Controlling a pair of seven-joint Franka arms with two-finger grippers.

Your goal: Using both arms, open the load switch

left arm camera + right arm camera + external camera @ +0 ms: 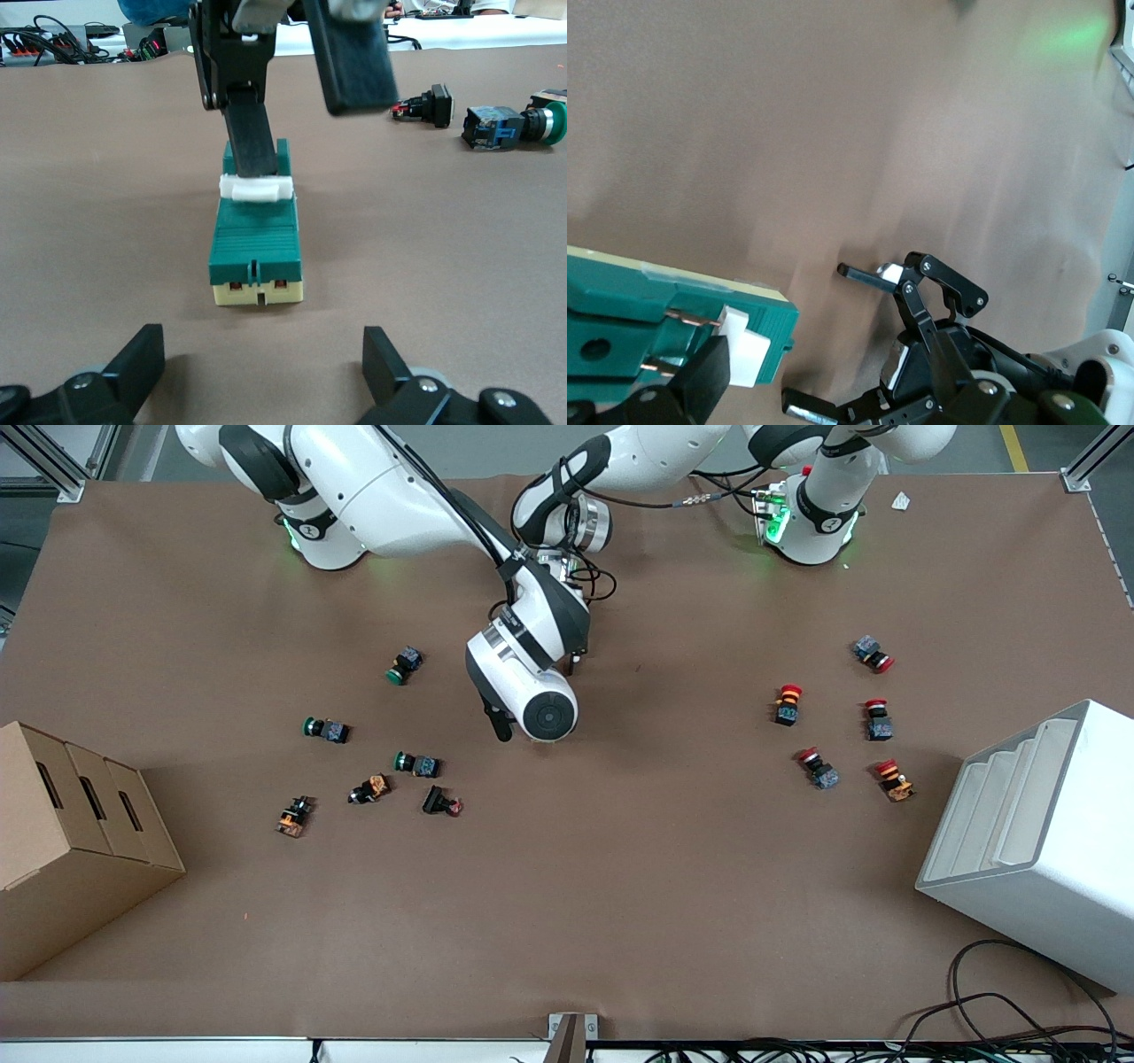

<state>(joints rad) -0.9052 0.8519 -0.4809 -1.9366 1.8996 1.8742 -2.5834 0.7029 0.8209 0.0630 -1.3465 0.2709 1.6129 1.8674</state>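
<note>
The load switch [257,239] is a dark green block on a cream base with a white toggle [255,188], lying on the brown table. In the front view the right arm's wrist [532,691] hides it. My right gripper [310,142] is open over the switch, with one finger [252,133] resting against the white toggle and the other raised to the side. In the right wrist view the switch [656,319] lies close beside that finger [700,390]. My left gripper [261,354] is open, low over the table, a short gap from the switch's cream end and not touching it.
Several green and orange push buttons [416,764] lie toward the right arm's end of the table, and several red ones [788,704] toward the left arm's end. A cardboard box [71,841] and a white rack [1036,841] stand at the table's two ends.
</note>
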